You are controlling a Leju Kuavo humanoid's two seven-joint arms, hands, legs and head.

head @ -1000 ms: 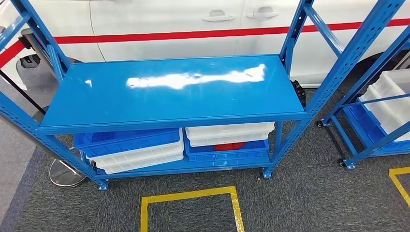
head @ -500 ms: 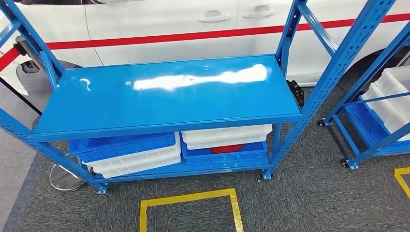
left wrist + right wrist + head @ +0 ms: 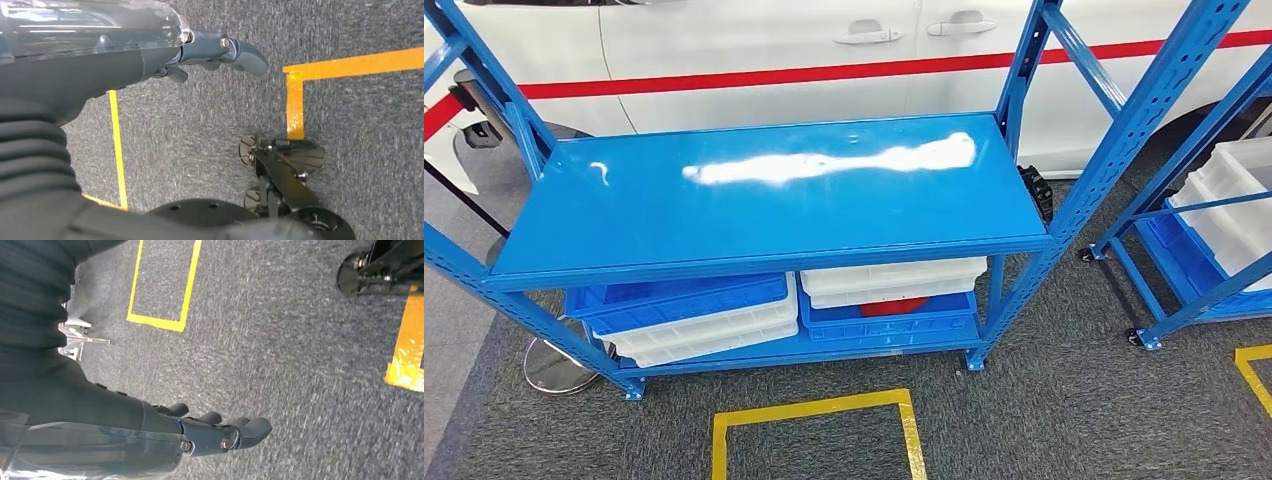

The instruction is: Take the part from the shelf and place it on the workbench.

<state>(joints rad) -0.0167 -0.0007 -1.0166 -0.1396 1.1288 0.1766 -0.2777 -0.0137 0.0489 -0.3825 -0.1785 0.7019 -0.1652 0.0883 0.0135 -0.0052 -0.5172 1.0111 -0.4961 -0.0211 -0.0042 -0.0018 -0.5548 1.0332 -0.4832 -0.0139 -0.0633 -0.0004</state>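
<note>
Head view: blue metal shelf [image 3: 764,200] stands straight ahead on grey carpet [image 3: 1044,400], its upper board bare with a bright glare streak. On the lower board sit 6 stacked bins: at left a blue bin [image 3: 679,298] on top of two white bins [image 3: 709,335], all tilted; at right two white bins [image 3: 894,280] resting on a blue bin [image 3: 889,322]. A red part [image 3: 894,306] shows in the gap between the right white bins and the blue bin under them, mostly hidden, shape cannot be told. Behind the shelf, a white car [image 3: 754,60] with a red stripe along its doors. A second blue shelf [image 3: 1194,250] at far right holds more white bins. Yellow tape square [image 3: 814,425] on the carpet in front of the shelf, another tape corner at far right. A round metal stand base [image 3: 554,365] sits by the shelf's left leg.

Left wrist view: left robot hand [image 3: 220,55] hangs over the carpet, holding nothing, fingers extended and loosely together, slightly curved. Yellow tape lines lie on the floor below it.

Right wrist view: right robot hand [image 3: 220,432] also hangs over the carpet with nothing in it, fingers stretched out side by side, a little apart. A yellow tape rectangle lies on the floor beyond it.

Both hands are well apart from the shelf and the red part.
</note>
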